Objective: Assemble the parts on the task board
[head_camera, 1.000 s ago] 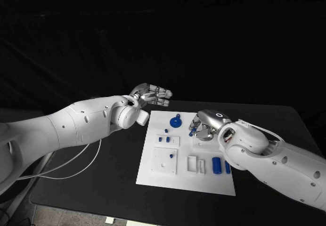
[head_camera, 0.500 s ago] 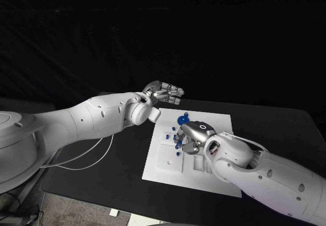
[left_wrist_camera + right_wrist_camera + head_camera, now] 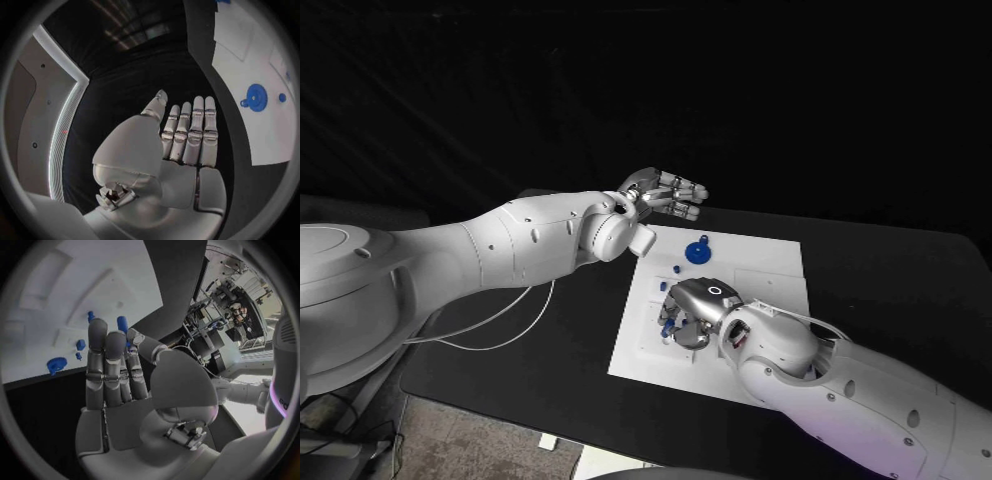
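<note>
The white task board (image 3: pixel 764 262) lies in the middle of the black table. A round blue part with a small tab (image 3: pixel 698 250) sits near the board's far edge, with small blue pegs (image 3: pixel 659 290) closer in. My right hand (image 3: pixel 689 315) hovers low over the board's left middle, covering several parts. In the right wrist view its fingers (image 3: pixel 106 365) are bent and hold a blue peg against the thumb, with blue pegs (image 3: pixel 122 322) and the round part (image 3: pixel 56 363) beyond them. My left hand (image 3: pixel 668 193) is raised past the board's far left corner, flat and empty (image 3: pixel 187 135). The round part (image 3: pixel 256 96) lies off to its side.
The black table (image 3: pixel 906 270) extends to the right of the board. A white cable (image 3: pixel 502 330) loops over the table's left edge under my left arm. The table's near left corner (image 3: pixel 459 400) is well away from the board.
The camera has shifted. On the board, my right hand has moved from beside the round blue part toward the near left. My left hand stays raised near the far left corner.
</note>
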`<control>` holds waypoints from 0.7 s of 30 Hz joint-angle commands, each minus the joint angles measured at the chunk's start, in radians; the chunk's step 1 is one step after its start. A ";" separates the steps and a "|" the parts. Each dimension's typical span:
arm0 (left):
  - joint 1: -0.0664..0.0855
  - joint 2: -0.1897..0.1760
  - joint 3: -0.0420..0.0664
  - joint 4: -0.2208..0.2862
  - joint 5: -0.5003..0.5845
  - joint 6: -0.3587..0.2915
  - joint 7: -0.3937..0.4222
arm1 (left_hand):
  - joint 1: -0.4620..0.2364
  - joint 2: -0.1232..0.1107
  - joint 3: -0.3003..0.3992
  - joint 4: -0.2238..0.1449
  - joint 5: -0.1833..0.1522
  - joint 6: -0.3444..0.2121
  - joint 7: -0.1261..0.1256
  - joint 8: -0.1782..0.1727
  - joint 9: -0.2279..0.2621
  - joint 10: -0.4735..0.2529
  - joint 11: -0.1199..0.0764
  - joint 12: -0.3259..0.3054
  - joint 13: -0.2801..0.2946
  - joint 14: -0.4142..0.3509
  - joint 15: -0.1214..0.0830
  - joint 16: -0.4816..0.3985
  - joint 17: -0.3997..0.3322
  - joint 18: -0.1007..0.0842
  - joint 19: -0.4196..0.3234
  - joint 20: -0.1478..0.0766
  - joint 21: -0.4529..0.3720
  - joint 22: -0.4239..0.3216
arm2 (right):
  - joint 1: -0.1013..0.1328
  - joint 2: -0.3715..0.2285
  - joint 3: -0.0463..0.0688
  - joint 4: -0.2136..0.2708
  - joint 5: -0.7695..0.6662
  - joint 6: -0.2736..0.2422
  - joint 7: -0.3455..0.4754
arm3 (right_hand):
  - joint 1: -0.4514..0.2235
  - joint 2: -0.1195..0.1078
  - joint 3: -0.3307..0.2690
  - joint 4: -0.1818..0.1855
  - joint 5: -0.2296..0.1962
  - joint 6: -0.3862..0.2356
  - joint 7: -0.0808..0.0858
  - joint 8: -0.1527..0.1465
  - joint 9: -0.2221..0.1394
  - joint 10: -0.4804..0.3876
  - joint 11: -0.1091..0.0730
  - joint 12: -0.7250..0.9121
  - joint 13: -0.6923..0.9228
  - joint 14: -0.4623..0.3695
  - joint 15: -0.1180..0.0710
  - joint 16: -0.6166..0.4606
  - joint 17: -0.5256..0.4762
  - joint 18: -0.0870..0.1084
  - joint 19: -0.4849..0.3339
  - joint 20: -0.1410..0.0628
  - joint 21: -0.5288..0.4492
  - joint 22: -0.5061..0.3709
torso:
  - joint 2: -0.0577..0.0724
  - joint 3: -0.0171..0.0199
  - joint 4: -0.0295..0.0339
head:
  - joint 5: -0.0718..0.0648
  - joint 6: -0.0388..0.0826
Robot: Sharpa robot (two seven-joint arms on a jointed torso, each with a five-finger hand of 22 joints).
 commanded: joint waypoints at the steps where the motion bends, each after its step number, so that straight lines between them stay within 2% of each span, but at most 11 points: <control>1: 0.000 0.003 0.001 0.006 0.005 0.021 0.021 | -0.002 0.009 0.004 0.001 0.000 0.002 0.006 -0.002 0.001 0.003 0.006 -0.003 0.000 0.007 0.003 -0.001 0.000 0.002 0.002 -0.006 0.004 0.001 | -0.003 0.009 -0.005 -0.008 -0.020 0.017 0.020 | -0.006 0.001 0.007 0.001 0.003 0.006 0.001 -0.003 0.002 0.062 -0.057 0.002 0.002 0.000 -0.007 -0.005 0.001 0.022 0.004 -0.004 -0.007 0.001 | 0.000 0.0001 0.0008 | 0.003 0.000; 7: -0.001 0.003 0.001 0.012 0.005 0.025 0.022 | -0.001 0.010 0.005 0.000 0.000 0.002 0.008 -0.003 0.000 0.002 0.007 -0.003 0.000 0.007 0.003 -0.001 0.000 0.002 0.002 -0.006 0.005 0.001 | -0.012 0.019 -0.015 -0.023 -0.030 -0.003 0.010 | -0.009 0.001 0.011 -0.001 0.003 0.007 0.001 -0.002 0.002 0.063 -0.057 0.002 0.002 0.001 -0.007 -0.006 0.001 0.022 0.007 -0.004 -0.014 0.008 | -0.001 -0.0012 0.0001 | 0.006 -0.002; 18: -0.002 0.001 0.001 0.015 0.005 0.026 0.026 | -0.005 0.013 0.004 0.003 -0.001 0.000 0.014 -0.003 0.000 0.002 0.010 -0.003 0.000 0.007 0.003 -0.001 0.000 0.002 0.002 -0.006 0.006 0.001 | -0.024 0.026 -0.018 -0.037 -0.038 -0.014 -0.003 | -0.011 -0.001 0.017 -0.001 0.003 0.008 0.001 -0.002 0.002 0.063 -0.057 0.002 0.002 0.001 -0.007 -0.006 0.002 0.023 0.009 -0.005 -0.017 0.013 | -0.001 -0.0011 0.0001 | 0.012 0.000; 21: -0.001 0.000 0.001 0.014 0.005 0.026 0.026 | -0.005 0.012 0.003 0.003 -0.001 0.000 0.015 -0.003 0.001 0.002 0.011 -0.003 0.000 0.008 0.003 -0.001 0.000 0.003 0.002 -0.006 0.006 0.000 | -0.024 0.025 -0.018 -0.039 -0.038 -0.015 -0.006 | -0.011 -0.001 0.017 -0.001 0.003 0.008 0.001 -0.002 0.002 0.063 -0.057 0.002 0.002 0.001 -0.007 -0.006 0.002 0.023 0.009 -0.005 -0.017 0.013 | -0.001 -0.0013 -0.0011 | 0.014 -0.003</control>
